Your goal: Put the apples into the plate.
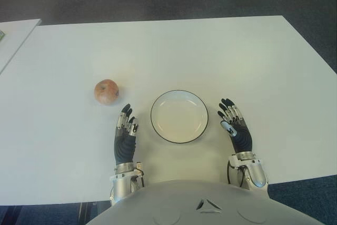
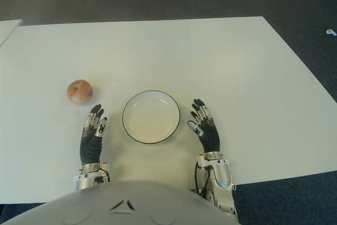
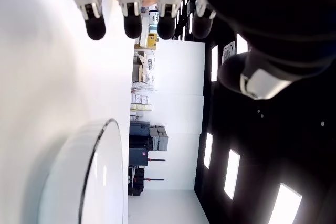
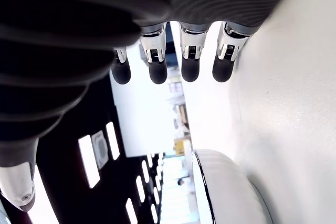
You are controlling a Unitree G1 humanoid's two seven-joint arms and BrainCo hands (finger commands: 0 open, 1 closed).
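- We saw one apple (image 1: 106,91) on the white table (image 1: 210,51), well to the left of the plate (image 1: 179,116) and clear of its rim; no second apple showed in any view.
- The plate, white with a thin dark rim, held nothing at all, so we judged the task not yet begun.
- Our left hand (image 1: 126,133) showed just left of the plate, its fingers (image 3: 96,22) stretched straight and gripping nothing; whether it touched the table we could not tell.
- The apple sat just ahead of that hand's fingertips and a little to their left, so we judged the left hand the natural one to fetch it.
- Our right hand (image 1: 234,125) showed just right of the plate, fingers (image 4: 156,66) likewise extended and holding nothing.
- We read the two hands flanking the plate, fingers pointing forward, as a neutral ready pose: it left the plate unobstructed and either arm free to reach.
- The next move, as we judged it, called for a short reach forward and left, a wrap round the apple, then a carry rightward over the rim.
- A round apple might roll if nudged before the fingers closed.
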